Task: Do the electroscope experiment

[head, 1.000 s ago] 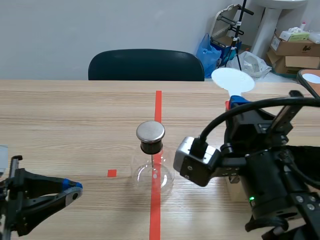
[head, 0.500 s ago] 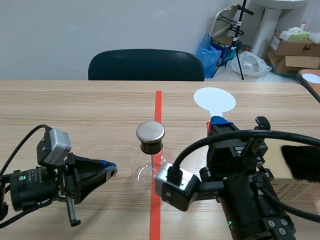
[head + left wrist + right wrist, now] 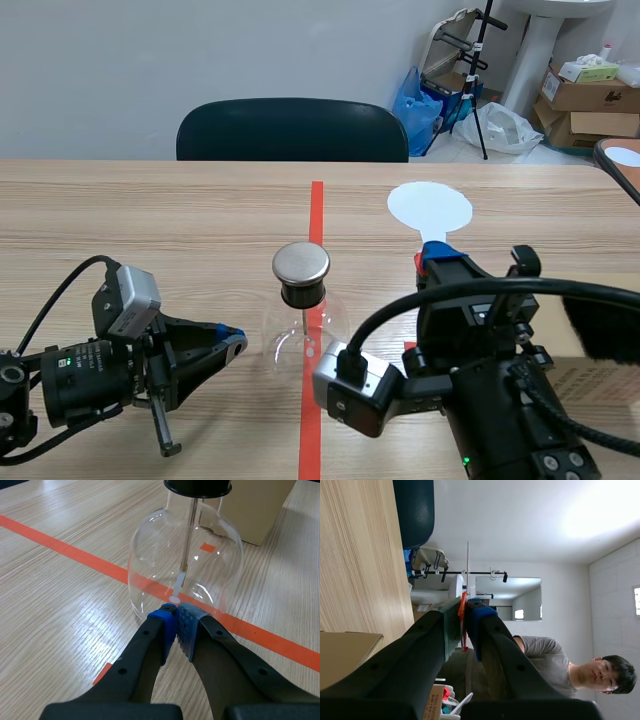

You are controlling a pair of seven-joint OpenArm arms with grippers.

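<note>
Glass-flask electroscope (image 3: 301,300) with metal disc cap, upright on the red tape line (image 3: 316,215) at mid counter (image 3: 150,220), left pincer (image 3: 176,622) closed on nothing, tips right at the flask's base, right pincer (image 3: 462,617) clamped on the red handle of a white round paddle (image 3: 430,205), print on the cardboard box (image 3: 590,385) too small to read

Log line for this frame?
left gripper: shut, by flask base | right gripper: shut on white paddle | paddle apart from flask
</note>
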